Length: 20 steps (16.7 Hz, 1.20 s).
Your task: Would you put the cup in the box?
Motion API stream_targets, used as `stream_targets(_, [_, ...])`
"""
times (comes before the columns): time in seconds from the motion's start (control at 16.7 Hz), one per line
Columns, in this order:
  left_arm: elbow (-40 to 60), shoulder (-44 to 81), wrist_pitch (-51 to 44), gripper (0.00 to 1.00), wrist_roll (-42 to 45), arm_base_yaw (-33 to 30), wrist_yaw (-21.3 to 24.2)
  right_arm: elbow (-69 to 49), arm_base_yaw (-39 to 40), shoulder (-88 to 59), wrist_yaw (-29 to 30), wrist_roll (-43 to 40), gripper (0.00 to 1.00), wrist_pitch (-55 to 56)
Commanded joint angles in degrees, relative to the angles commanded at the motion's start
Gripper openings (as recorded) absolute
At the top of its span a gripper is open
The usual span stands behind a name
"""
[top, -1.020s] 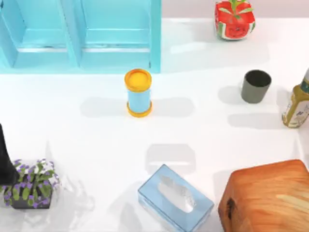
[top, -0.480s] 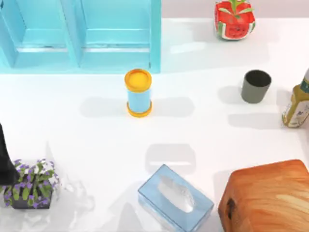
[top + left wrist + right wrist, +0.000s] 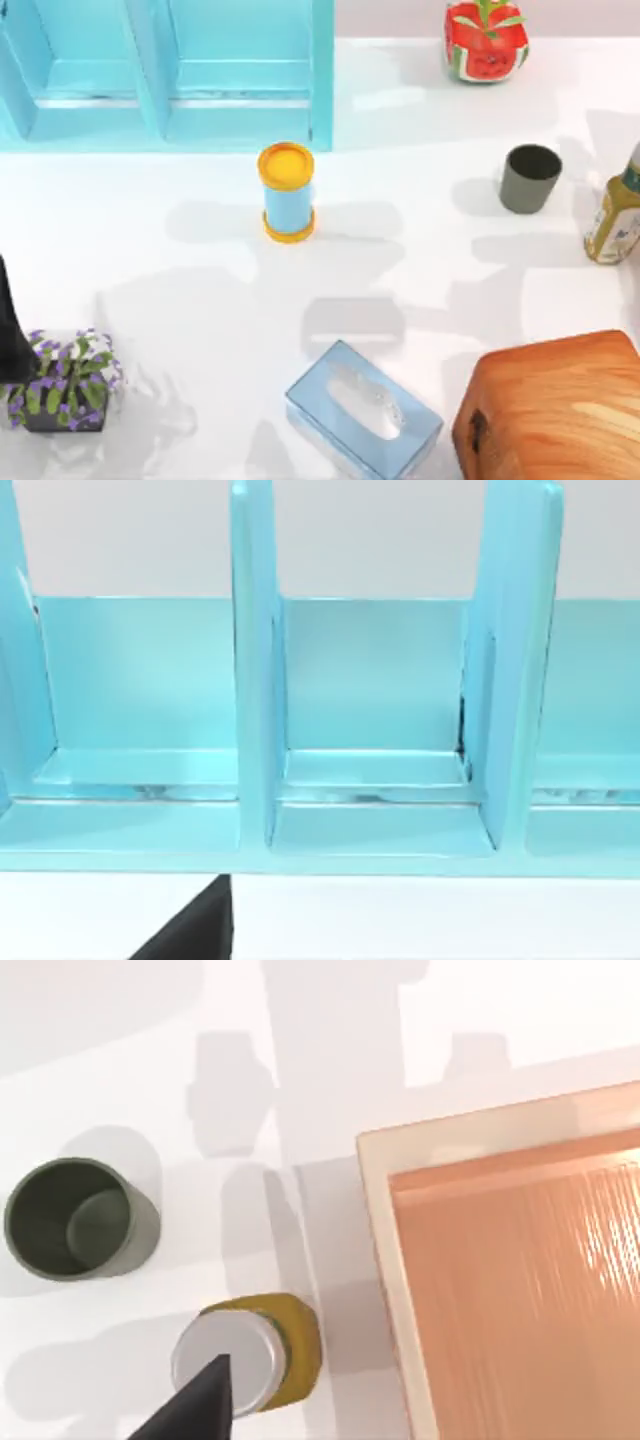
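Note:
The cup [image 3: 529,178], small, dark grey-green and without a handle, stands upright on the white table at the right. From above in the right wrist view, the cup [image 3: 75,1218] shows its dark inside. The box [image 3: 560,405], large and of orange-brown wood, sits at the front right with a dark hole in its left side. Its top also shows in the right wrist view as the box [image 3: 520,1270]. A dark part of my right gripper [image 3: 200,1405] hangs high above the bottle, apart from the cup. My left arm [image 3: 8,330] stays parked at the table's left edge.
A yellow-green bottle [image 3: 615,215] stands just right of the cup, close to the table's edge. A blue cylinder with orange ends [image 3: 287,192] stands mid-table. A pale-blue tissue box [image 3: 362,410] lies left of the wooden box. A blue shelf [image 3: 170,70], a watermelon pot [image 3: 485,40] and a flower pot [image 3: 65,385] stand around.
Broad arm shadows have spread over the table's middle and right side. The cup, the box and the other things have not moved.

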State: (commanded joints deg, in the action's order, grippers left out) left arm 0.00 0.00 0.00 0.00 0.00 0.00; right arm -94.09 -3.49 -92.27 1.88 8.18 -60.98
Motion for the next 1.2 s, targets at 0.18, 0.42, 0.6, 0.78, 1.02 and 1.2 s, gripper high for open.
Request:
stream_targets(0.18, [0.00, 0.00, 0.00, 1.00, 0.00, 0.00, 0.00, -13.21, 2.50, -14.26, 0.03, 1.01, 1.00, -7.90])
stream_targets(0.42, [0.00, 0.00, 0.00, 1.00, 0.00, 0.00, 0.00, -26.38, 6.71, -28.86, -0.15, 1.88, 1.00, -15.18])
stream_targets(0.6, [0.00, 0.00, 0.00, 1.00, 0.00, 0.00, 0.00, -32.92, 9.83, -36.34, -0.35, 2.22, 1.00, -18.46])
stream_targets(0.78, [0.00, 0.00, 0.00, 1.00, 0.00, 0.00, 0.00, -36.83, 12.15, -41.01, -0.50, 2.41, 1.00, -20.28])
stream_targets(1.02, [0.00, 0.00, 0.00, 1.00, 0.00, 0.00, 0.00, -37.98, 12.90, -42.43, -0.54, 2.47, 1.00, -20.79])
stream_targets(1.2, [0.00, 0.00, 0.00, 1.00, 0.00, 0.00, 0.00, -37.84, 12.62, -42.35, -0.54, 2.45, 1.00, -20.70])
